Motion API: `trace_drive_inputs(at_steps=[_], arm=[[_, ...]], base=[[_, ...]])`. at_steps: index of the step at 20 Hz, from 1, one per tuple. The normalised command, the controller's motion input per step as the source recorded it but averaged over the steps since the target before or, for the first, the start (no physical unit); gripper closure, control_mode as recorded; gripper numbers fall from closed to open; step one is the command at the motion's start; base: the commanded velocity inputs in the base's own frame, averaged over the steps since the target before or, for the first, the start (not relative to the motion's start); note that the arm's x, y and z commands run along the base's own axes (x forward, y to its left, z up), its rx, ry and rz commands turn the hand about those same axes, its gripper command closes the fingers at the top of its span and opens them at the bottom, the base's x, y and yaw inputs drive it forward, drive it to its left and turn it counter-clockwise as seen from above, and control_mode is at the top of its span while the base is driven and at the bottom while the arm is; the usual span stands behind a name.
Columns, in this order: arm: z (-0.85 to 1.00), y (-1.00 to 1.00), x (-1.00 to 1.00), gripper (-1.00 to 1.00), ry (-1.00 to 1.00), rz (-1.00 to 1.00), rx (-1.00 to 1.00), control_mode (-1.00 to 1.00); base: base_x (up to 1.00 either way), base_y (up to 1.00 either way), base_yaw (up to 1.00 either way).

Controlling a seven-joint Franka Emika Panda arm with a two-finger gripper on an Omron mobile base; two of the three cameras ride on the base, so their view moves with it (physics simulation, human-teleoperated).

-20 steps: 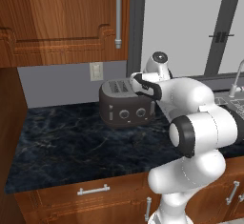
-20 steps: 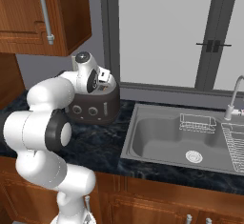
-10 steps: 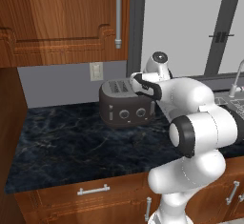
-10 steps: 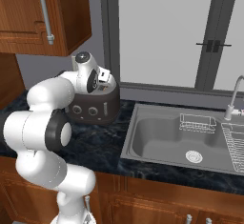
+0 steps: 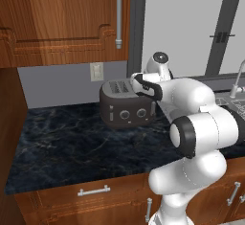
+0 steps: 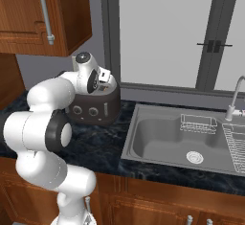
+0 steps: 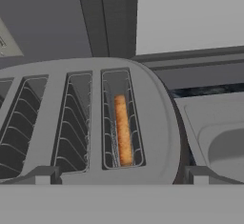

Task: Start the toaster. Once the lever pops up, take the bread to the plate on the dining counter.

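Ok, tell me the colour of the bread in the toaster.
Golden-brown bread, clearest in the hand view.

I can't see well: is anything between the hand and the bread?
Nothing: in the hand view the open hand looks down at an angle at the bread in the toaster slot.

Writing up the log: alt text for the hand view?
Looking down on the toaster top: the bread sits edge-up in the slot nearest the sink, other slots empty. The open tool has its fingertips low, one either side.
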Motion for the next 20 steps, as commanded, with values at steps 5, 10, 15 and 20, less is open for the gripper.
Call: trace_drive_inputs(at_steps=[5,10,15,20], arm=[[0.0,0.0,0.0,-1.0,0.0,0.0,0.0,-1.0],[0.0,0.0,0.0,-1.0,0.0,0.0,0.0,-1.0],[0.0,0.0,0.0,-1.0,0.0,0.0,0.0,-1.0],[0.0,0.0,0.0,-1.0,0.0,0.0,0.0,-1.0]], base=[[0.0,0.0,0.0],[0.0,0.0,0.0],[0.0,0.0,0.0],[0.0,0.0,0.0]])
